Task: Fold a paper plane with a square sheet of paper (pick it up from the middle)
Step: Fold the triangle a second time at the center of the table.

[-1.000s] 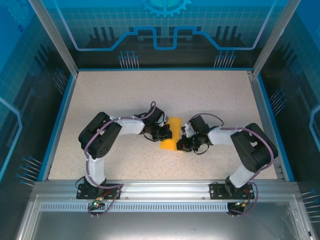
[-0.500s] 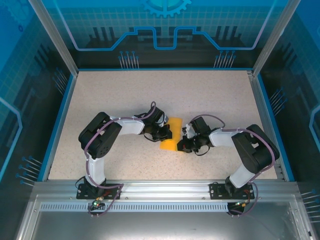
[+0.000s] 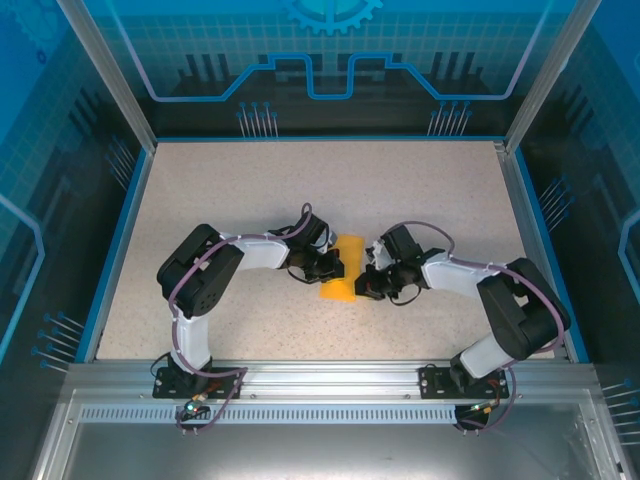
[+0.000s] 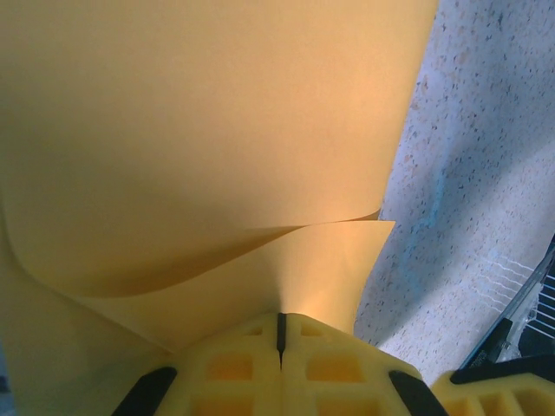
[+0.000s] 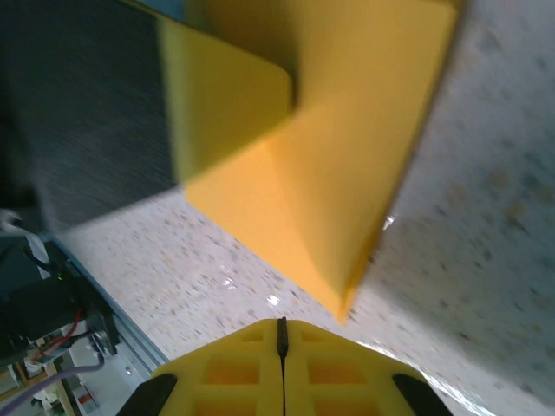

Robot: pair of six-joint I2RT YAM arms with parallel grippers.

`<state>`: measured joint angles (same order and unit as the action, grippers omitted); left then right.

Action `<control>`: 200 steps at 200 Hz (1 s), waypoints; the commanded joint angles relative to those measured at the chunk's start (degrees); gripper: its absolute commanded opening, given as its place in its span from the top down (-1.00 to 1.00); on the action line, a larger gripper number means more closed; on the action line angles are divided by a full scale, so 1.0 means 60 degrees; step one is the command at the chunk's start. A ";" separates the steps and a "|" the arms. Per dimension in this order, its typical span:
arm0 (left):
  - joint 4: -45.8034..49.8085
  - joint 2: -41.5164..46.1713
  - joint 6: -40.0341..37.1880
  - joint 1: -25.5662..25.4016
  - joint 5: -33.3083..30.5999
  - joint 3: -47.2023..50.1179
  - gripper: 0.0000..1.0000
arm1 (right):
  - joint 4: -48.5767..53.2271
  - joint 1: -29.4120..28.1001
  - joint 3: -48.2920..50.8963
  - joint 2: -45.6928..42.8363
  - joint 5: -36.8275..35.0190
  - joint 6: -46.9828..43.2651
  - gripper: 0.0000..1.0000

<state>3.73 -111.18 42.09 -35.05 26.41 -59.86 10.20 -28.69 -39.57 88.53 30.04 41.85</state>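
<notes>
The orange-yellow sheet of paper [image 3: 338, 288] lies mid-table between both grippers, partly folded, one layer curling over another [image 4: 199, 130]. My left gripper [image 3: 333, 266] sits at its left edge, jaws shut [image 4: 280, 316], and the lower paper layer runs right into the jaw tips, so it looks pinched there. My right gripper [image 3: 366, 285] is at the paper's right side, jaws shut [image 5: 280, 322] and holding nothing. A folded corner of the paper [image 5: 347, 173] points toward it, a short gap away, just above the table.
The speckled beige tabletop [image 3: 220, 200] is bordered by a blue rim [image 3: 118, 240] and glass walls. A metal rail [image 3: 320, 378] with both arm bases runs along the near edge. Both arms bend inward toward the middle.
The right arm's elbow has swung outward to the right and a little nearer, with its gripper staying by the paper. The left arm and the paper have hardly moved.
</notes>
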 commanded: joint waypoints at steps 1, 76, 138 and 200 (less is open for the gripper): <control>0.0313 -0.0089 0.0110 0.0031 -0.0313 0.0191 1.00 | -0.0333 -0.0225 -0.0500 0.0564 -0.0039 0.0399 0.89; 0.0240 0.0358 0.0095 0.0032 -0.0101 0.0112 1.00 | -0.0327 -0.0038 0.0190 0.1674 -0.0686 0.0328 1.00; -0.0080 0.1151 0.0195 0.0040 0.0142 0.0119 0.81 | -0.0249 -0.0022 0.0464 0.1520 -0.0826 0.0277 1.00; -0.0275 0.0396 0.0218 0.0029 -0.0209 0.0325 0.86 | -0.0217 -0.0009 0.0487 0.1475 -0.0847 0.0262 1.00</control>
<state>2.20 -106.69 43.59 -35.05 26.39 -59.05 2.90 -28.82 -39.20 96.12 28.93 43.53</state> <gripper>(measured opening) 0.076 0.040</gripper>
